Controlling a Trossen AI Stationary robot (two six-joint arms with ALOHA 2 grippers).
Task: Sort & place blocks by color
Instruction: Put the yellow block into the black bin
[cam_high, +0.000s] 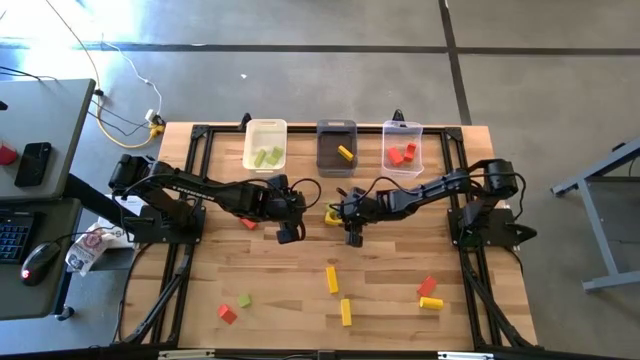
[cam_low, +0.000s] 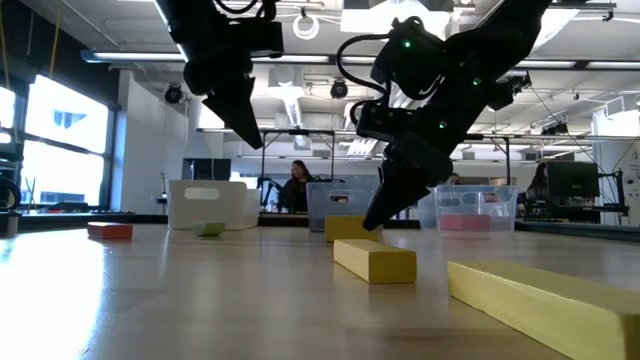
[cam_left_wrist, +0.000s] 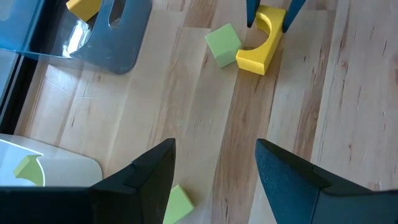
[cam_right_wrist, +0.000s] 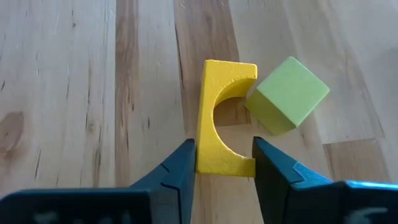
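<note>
A yellow arch block (cam_right_wrist: 225, 118) sits between the right gripper (cam_right_wrist: 224, 163) fingers, which pinch its end to lift it; a green cube (cam_right_wrist: 287, 94) touches it. The left gripper (cam_left_wrist: 214, 167) hangs spread and empty above the bench (cam_left_wrist: 205, 112), waiting.

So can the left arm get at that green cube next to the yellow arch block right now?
Probably not cleanly. The green cube touches the yellow arch block, and the right gripper is closed around that arch, crowding the spot. The left gripper hovers open nearby.
</note>
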